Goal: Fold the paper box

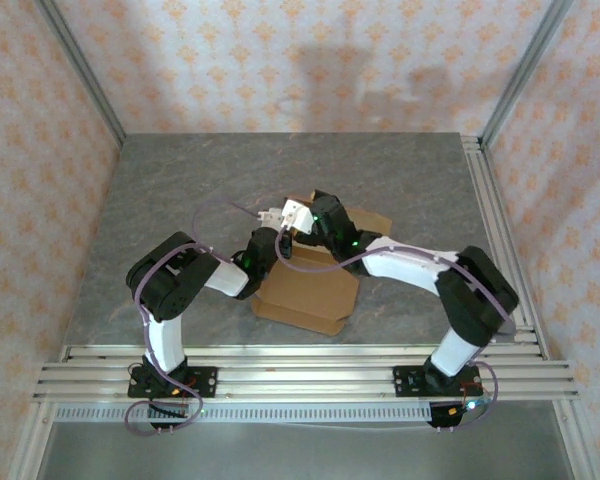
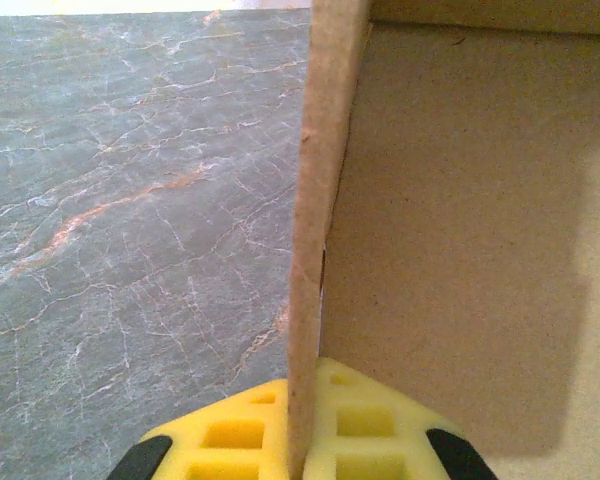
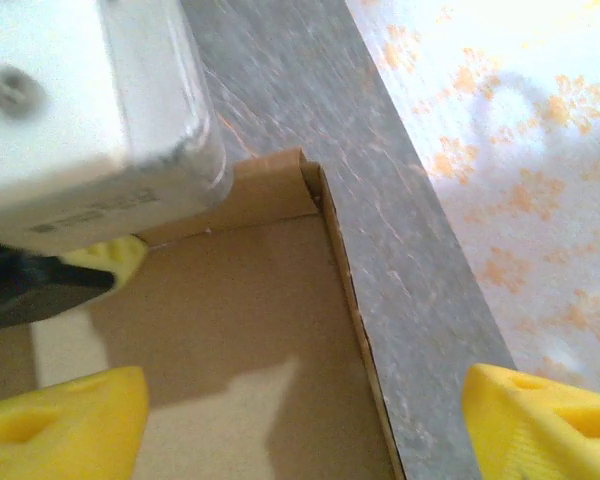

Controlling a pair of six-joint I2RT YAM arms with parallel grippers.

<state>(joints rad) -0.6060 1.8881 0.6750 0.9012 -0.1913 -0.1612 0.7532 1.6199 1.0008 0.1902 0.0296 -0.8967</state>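
1. Two arms meet over the paper box [image 1: 310, 295]. It lies near the middle of the table [image 1: 160, 190], somewhat closer to the near edge than the far one, with one flap [image 1: 372, 222] reaching toward the far right corner.
2. The left gripper [image 2: 302, 445] is clamped on a raised side wall [image 2: 315, 200] of the box. Its yellow pads [image 2: 355, 425] press the cardboard from both sides, and the wall stands upright, edge-on to that wrist's camera.
3. The right gripper [image 3: 300, 425] has its jaws wide apart and holds nothing. One yellow fingertip [image 3: 60, 420] hovers over the box floor, the other [image 3: 540, 420] over bare table outside the box.
4. The coming move turns on the adjoining wall [image 3: 360, 340]. It runs straight away from the right gripper, between its two fingers, up to the corner [image 3: 315, 185] where it meets the wall in the left gripper's hold. Its long axis lies along the gap, not across it.
5. I'd judge the right arm the nearer one for this wall. Closing there should catch the cardboard broadside, with the left grip as the anchor.
6. The risk, as I see it, is crowding, since the left gripper's white housing [image 3: 90, 110] sits just beside that corner.
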